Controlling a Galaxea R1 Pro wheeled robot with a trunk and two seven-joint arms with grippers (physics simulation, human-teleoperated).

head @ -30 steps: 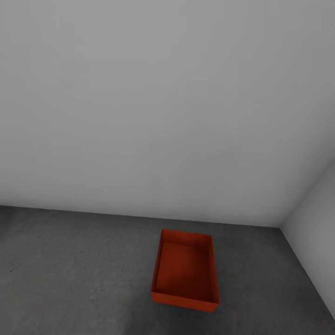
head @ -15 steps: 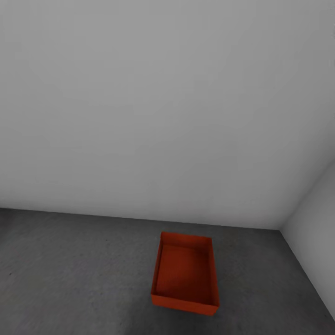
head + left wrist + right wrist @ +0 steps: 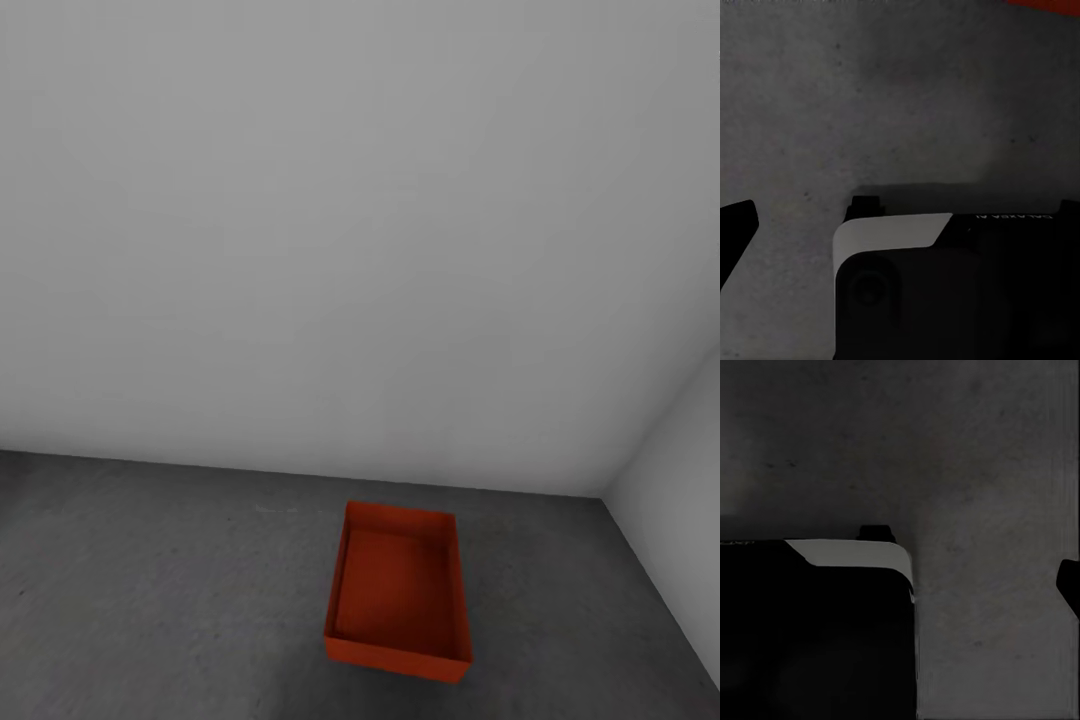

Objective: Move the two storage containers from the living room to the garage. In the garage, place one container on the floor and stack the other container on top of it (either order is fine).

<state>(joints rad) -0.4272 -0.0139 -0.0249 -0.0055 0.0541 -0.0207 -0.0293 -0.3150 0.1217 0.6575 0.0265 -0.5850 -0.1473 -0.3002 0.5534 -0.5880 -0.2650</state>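
Container (image 3: 398, 598) sits at six o'clock on garage floor (image 3: 150, 580), ready as stacking base; pincer states: cannot tell.

Bare garage corner: pale grey walls (image 3: 350, 220), dark mottled concrete floor (image 3: 150, 580).

Container (image 3: 1046, 6) cropped to orange sliver (left wrist view); jaws' spread unclear.

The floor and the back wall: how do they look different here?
The floor is dark grey, mottled and rough; the back wall is pale grey and smooth. The floor lies flat and bears an open orange box; the wall stands upright with nothing on it. Both are plain grey and meet along one straight line.
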